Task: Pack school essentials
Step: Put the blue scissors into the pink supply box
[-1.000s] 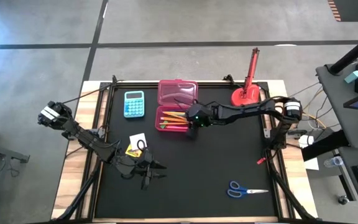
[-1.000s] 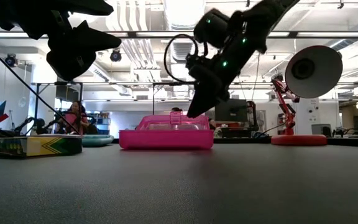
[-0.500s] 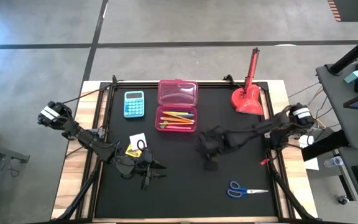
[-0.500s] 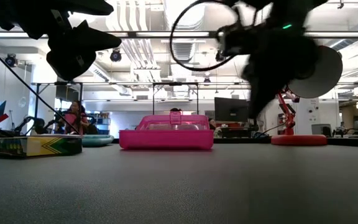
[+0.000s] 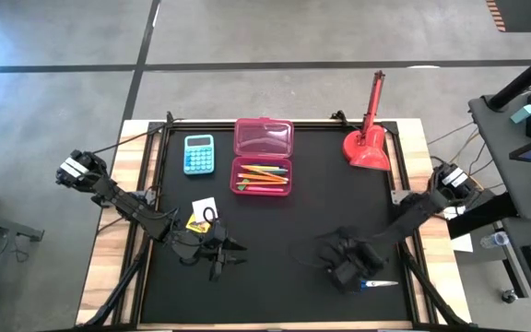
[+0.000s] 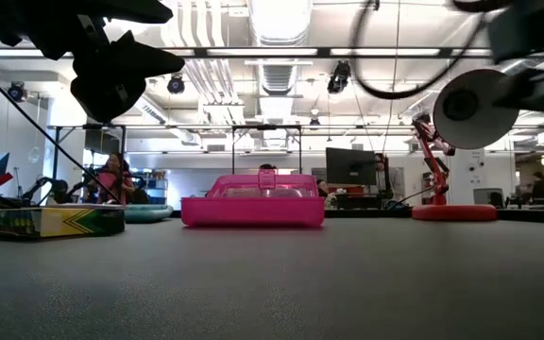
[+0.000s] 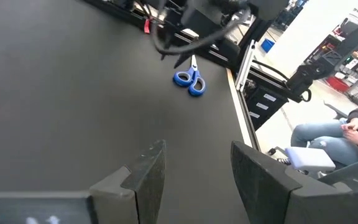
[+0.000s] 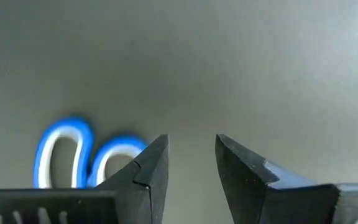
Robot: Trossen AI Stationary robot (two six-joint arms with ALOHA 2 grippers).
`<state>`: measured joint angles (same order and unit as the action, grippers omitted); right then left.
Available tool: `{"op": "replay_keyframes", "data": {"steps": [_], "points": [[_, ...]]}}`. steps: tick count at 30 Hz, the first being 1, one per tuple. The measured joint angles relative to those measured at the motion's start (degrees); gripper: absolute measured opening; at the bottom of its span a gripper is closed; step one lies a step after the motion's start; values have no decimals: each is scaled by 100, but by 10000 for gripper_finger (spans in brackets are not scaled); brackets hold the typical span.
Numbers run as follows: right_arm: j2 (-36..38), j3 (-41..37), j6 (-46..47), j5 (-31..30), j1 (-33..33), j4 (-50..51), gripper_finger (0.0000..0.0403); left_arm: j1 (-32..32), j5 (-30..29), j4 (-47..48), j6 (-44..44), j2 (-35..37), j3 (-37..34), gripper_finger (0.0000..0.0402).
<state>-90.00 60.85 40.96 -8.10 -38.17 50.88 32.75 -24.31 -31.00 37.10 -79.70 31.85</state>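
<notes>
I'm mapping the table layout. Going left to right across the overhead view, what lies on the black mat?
Light-blue calculator → small white-and-yellow pack → open translucent pink plastic case holding pencils → blue-handled scissors under the right hand.

The open case (image 5: pixel 263 157) sits at the worktop's (image 5: pixel 275 231) back centre, pencils (image 5: pixel 261 175) inside. The calculator (image 5: pixel 198 154) lies just left of it, the lamp (image 5: pixel 368 138) well right, the small pack (image 5: pixel 200 215) in front-left, the scissors (image 5: pixel 373 284) far front-right.

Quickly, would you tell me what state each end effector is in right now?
Left end effector: open, holding nothing, over bare mat.
Right end effector: open, empty, above the scissors.
</notes>
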Motion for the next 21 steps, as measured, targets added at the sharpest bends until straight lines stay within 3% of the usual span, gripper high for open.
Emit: {"op": "replay_keyframes", "data": {"steps": [12, 21], "points": [[-4, -475, 1873, 80, -1197, -10, 125, 0, 0, 0, 0, 0, 0, 164], [-7, -475, 2222, 87, -1547, -321, 148, 0, 0, 0, 0, 0, 0, 164]]}}
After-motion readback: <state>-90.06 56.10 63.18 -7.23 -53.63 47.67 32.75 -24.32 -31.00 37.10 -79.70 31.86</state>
